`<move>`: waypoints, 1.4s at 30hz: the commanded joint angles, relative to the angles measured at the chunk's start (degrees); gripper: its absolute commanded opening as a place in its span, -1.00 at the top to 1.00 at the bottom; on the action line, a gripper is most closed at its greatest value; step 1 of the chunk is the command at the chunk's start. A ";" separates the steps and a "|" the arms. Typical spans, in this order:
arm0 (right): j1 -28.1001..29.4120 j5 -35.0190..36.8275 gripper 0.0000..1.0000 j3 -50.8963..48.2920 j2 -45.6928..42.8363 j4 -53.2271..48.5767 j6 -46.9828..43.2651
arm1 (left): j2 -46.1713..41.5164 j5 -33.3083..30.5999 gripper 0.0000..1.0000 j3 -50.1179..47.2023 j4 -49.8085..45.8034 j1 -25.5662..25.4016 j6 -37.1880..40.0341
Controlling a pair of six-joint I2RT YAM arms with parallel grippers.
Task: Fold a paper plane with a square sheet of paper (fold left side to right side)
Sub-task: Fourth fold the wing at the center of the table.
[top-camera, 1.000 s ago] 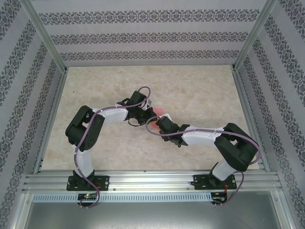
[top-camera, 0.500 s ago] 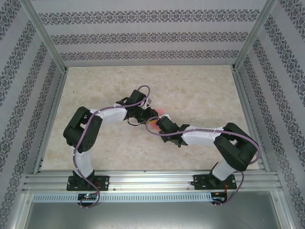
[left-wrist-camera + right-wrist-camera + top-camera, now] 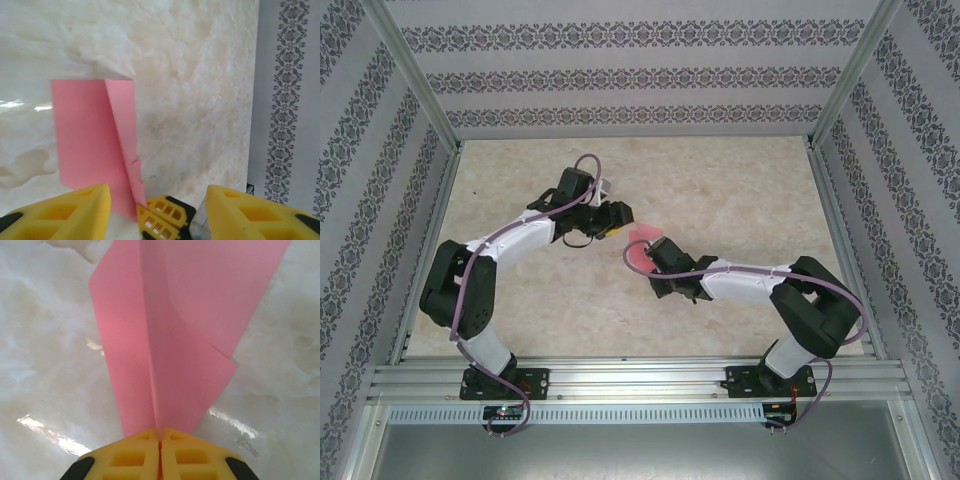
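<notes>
The pink paper (image 3: 639,243) lies mid-table, folded into a narrow pointed paper plane (image 3: 170,340) with a lengthwise crease and one flap standing up (image 3: 122,125). My right gripper (image 3: 160,432) is shut on its near end, yellow fingers pressed together over the crease. In the top view that right gripper (image 3: 654,253) sits at the paper's near right edge. My left gripper (image 3: 618,213) hangs a little to the paper's far left, apart from it. In its wrist view the left gripper (image 3: 157,195) is open, and the right gripper's fingertips (image 3: 162,217) show between its jaws.
The marble-patterned table (image 3: 730,190) stretches bare around the paper. Patterned walls (image 3: 285,100) and aluminium frame posts (image 3: 420,90) close in the sides and back. A metal rail (image 3: 640,380) carrying both arm bases runs along the near edge.
My left gripper has opened, let go of the paper and drawn back to the far left. My right gripper has closed on the paper's end, and more of the pink paper now shows.
</notes>
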 commanded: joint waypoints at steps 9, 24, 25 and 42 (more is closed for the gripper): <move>-4.57 -14.35 0.82 1.20 3.94 4.03 2.53 | 3.81 5.77 0.24 -5.33 8.50 -2.61 -1.24; -9.91 -23.86 0.82 -4.00 3.37 13.43 6.45 | 12.43 4.60 0.48 -1.81 9.07 -6.72 -2.63; -10.41 -24.76 0.82 -4.31 3.48 14.19 6.86 | 12.89 4.57 0.48 -1.57 9.27 -6.85 -2.87; -13.38 -30.01 0.82 -5.64 6.00 18.25 8.93 | 16.92 4.44 0.38 -0.61 11.98 -7.66 -5.11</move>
